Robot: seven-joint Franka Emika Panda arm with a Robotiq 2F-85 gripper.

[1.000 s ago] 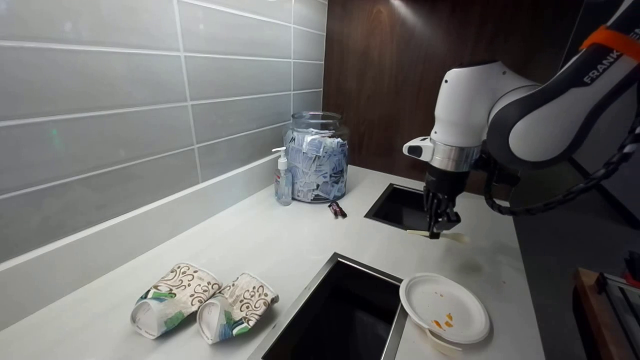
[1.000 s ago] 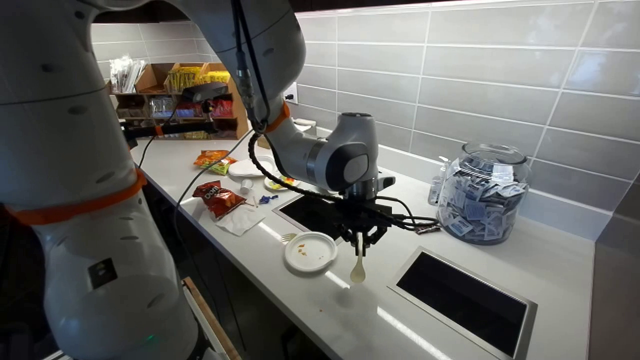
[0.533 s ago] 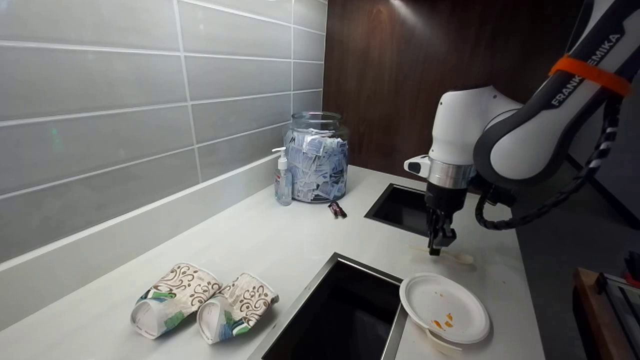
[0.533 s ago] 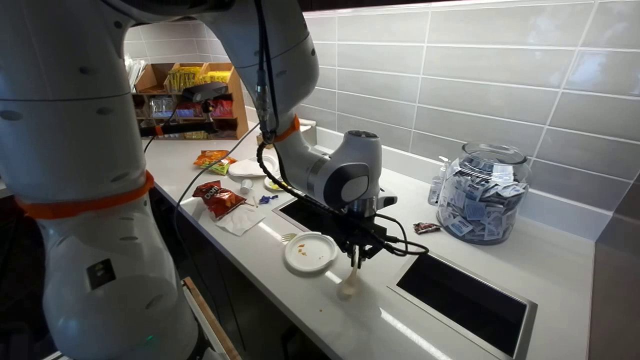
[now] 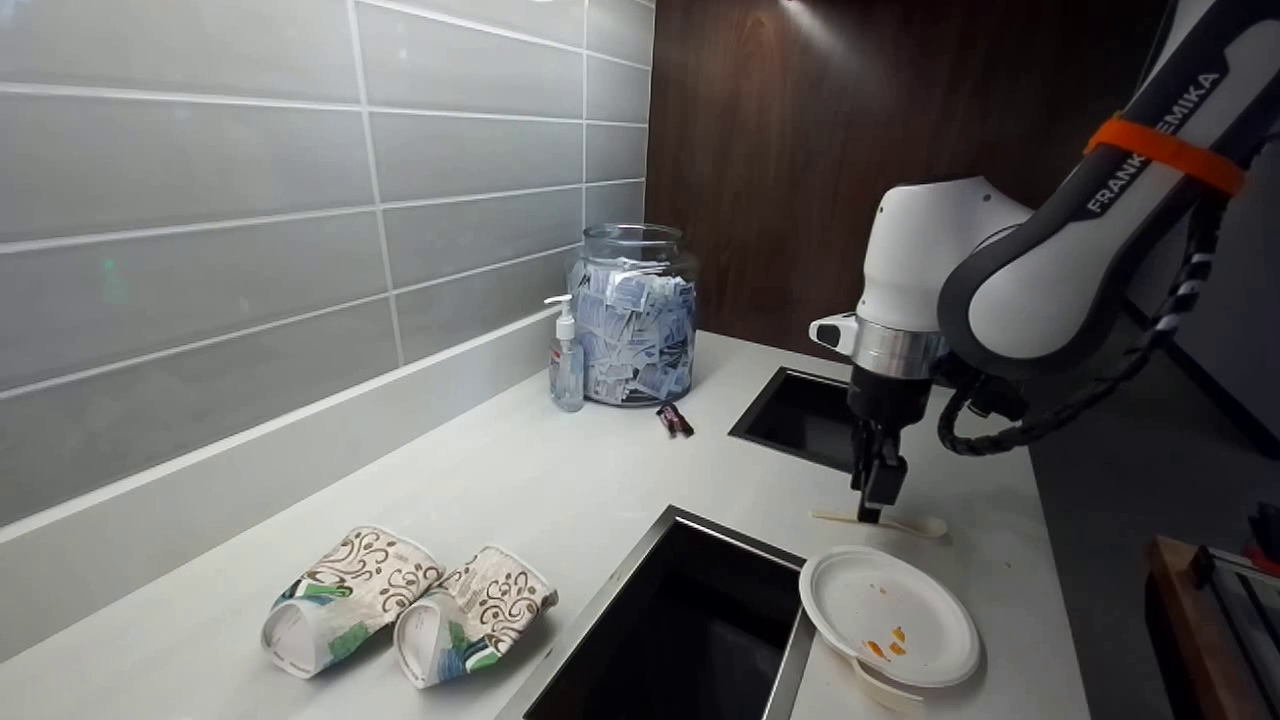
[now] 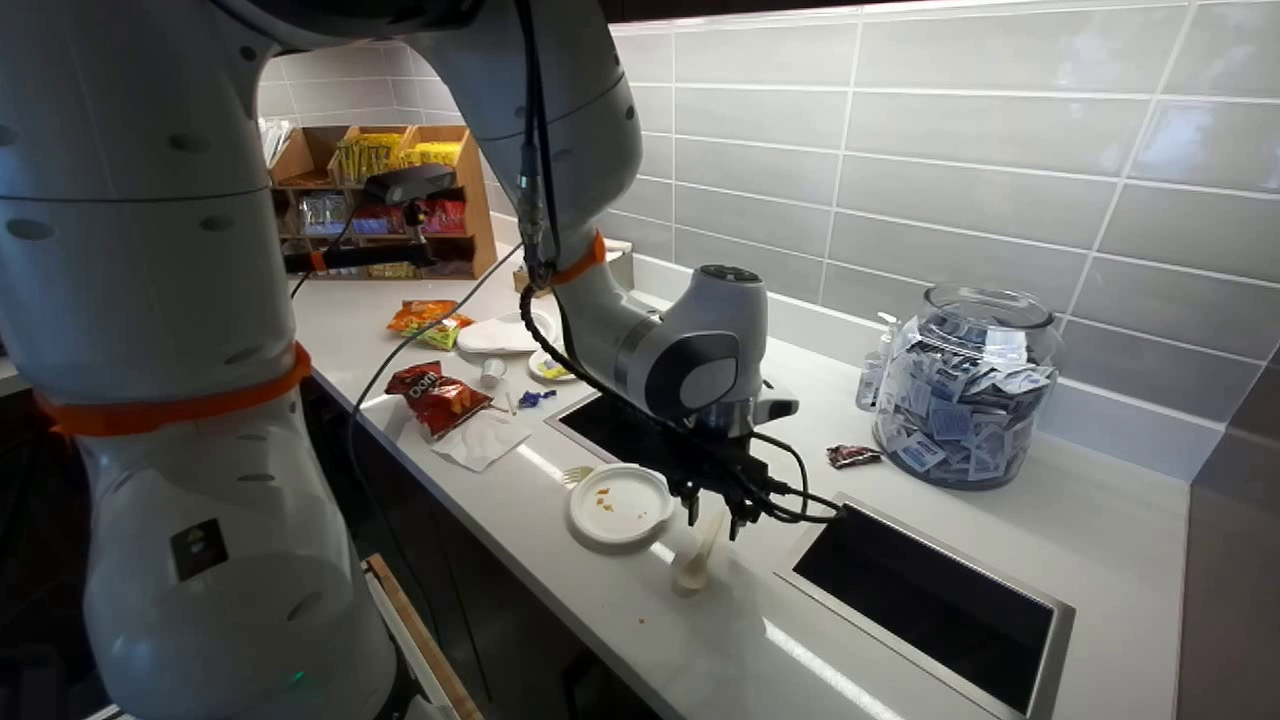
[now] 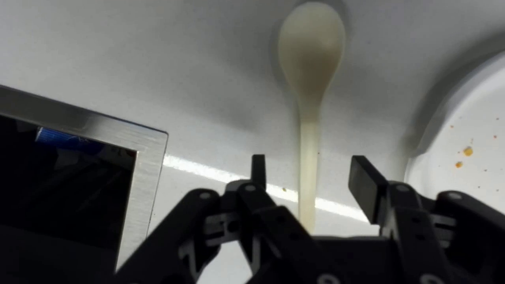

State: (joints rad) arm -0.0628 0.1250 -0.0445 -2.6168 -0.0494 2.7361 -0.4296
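On the white countertop (image 5: 480,470) I see a metal-framed black rectangle (image 7: 146,173) and a round white plate (image 5: 930,600), with my gripper (image 7: 309,175) between them. Its jaws stand well apart. The cream-coloured spoon (image 7: 309,118) rests on the countertop, its handle between these jaws and touching neither.

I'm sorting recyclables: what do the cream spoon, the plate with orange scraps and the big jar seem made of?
Cream spoon: probably plastic, perhaps plant-based; smooth, evenly coloured, no visible grain.
Plate: likely moulded paper fibre, matte white with a raised rim; foam is possible.
Jar: probably glass, glossy and clear, with packets showing through; perhaps plastic.
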